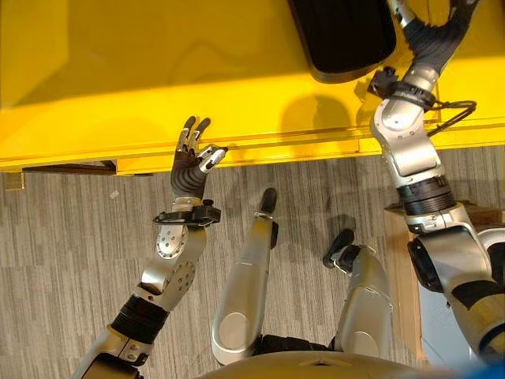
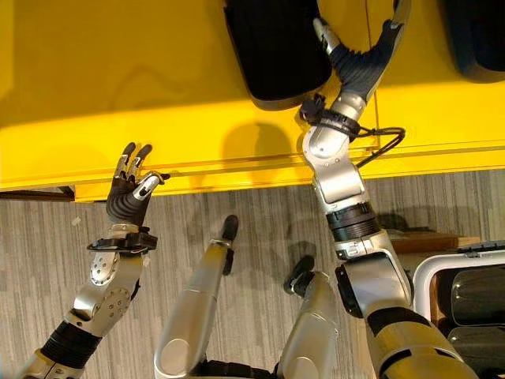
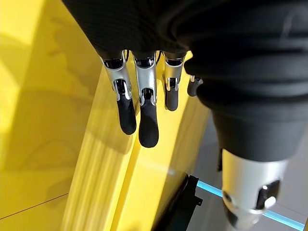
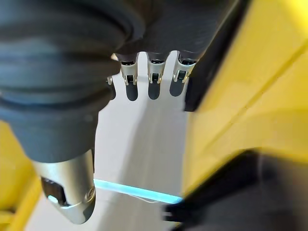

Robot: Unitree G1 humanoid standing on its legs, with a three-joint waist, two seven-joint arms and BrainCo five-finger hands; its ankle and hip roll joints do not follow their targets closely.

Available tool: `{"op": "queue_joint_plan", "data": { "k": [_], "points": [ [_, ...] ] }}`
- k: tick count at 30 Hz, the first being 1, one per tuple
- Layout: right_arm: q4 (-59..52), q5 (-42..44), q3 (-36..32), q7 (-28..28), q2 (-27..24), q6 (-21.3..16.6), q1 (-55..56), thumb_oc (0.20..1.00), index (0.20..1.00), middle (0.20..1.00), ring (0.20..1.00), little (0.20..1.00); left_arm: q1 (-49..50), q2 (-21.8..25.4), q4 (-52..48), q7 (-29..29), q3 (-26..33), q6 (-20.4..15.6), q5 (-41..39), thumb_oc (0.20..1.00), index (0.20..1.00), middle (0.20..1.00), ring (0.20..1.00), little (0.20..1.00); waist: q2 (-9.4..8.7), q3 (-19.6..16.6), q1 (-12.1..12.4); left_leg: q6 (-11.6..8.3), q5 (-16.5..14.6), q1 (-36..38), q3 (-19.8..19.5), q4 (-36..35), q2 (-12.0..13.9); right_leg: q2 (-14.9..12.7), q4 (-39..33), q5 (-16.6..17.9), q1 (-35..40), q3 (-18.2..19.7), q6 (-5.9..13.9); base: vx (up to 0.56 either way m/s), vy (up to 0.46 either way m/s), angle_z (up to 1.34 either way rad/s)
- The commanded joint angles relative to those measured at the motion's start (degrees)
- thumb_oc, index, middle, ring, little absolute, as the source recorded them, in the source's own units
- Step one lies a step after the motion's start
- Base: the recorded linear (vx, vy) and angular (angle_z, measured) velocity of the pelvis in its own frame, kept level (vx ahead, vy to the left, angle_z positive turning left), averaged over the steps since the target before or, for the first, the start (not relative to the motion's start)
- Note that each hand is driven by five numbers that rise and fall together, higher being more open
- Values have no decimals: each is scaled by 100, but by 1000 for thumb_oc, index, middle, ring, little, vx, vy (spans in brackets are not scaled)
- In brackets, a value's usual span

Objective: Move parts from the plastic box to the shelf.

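Yellow shelf (image 1: 118, 71) up front, grey carpet below. Our right hand (image 2: 371, 47) reaches over shelf, fingers relaxed, beside black part (image 2: 276, 51) lying there, probably just placed. Left hand (image 1: 193, 154) loose, empty, idles near shelf edge.

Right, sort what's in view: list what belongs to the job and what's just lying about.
Job: yellow shelf; black part on it, by the open right hand; white-rimmed box holding black parts; open left hand at the shelf edge.
Lying about: wooden board by the box; grey carpet.
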Motion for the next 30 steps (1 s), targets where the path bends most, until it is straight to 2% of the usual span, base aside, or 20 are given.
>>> {"op": "queue_joint_plan", "data": {
  "k": [1, 2, 3, 4, 13, 30],
  "points": [
    [-301, -131, -165, 83, -141, -332, -256, 1000, 1000, 1000, 1000, 1000, 209, -46, -274, 2, -96, 108, 148, 1000, 1000, 1000, 1000, 1000, -48, 3, -66, -30, -582, 46, 148, 233, 147, 222, -138, -338, 493, 301, 28, 0, 0, 0],
    [-274, -86, -184, 82, -112, -349, -187, 1000, 1000, 1000, 1000, 1000, 222, -50, -281, 2, -92, 99, 154, 1000, 1000, 1000, 1000, 1000, -34, 4, -71, -1, -444, -24, 156, 194, 156, 215, -143, -232, 413, 249, -10, 0, 0, 0],
    [-232, -34, -197, 120, -86, -364, -130, 1000, 1000, 1000, 1000, 1000, 230, -51, -288, 4, -88, 95, 169, 1000, 1000, 1000, 1000, 1000, -35, 4, -78, -3, -441, -21, 156, 183, 160, 219, -138, -223, 397, 246, -8, 0, 0, 0],
    [-184, 5, -185, 147, -75, -365, -64, 1000, 1000, 1000, 1000, 1000, 248, -58, -282, 9, -81, 93, 171, 1000, 1000, 1000, 1000, 1000, -67, 4, -85, -35, -598, 56, 158, 225, 166, 227, -127, -335, 470, 292, 31, 68, -35, -2],
    [328, 244, -101, 279, -92, -374, -76, 1000, 1000, 1000, 1000, 1000, 344, -55, -274, -36, -62, 75, 128, 1000, 1000, 1000, 1000, 1000, -80, 4, -78, -55, -588, 38, 149, 210, 187, 240, -131, -328, 453, 287, 34, 8, -4, 0],
    [1492, 556, 730, 961, -325, -249, -1090, 1000, 1000, 1000, 1000, 1000, 328, 63, -225, -202, -122, 40, -39, 1000, 1000, 1000, 1000, 1000, -99, 4, 92, -59, -556, 5, 128, 216, 179, 233, -88, -313, 443, 241, 29, 0, 0, 0]
  ]
}}
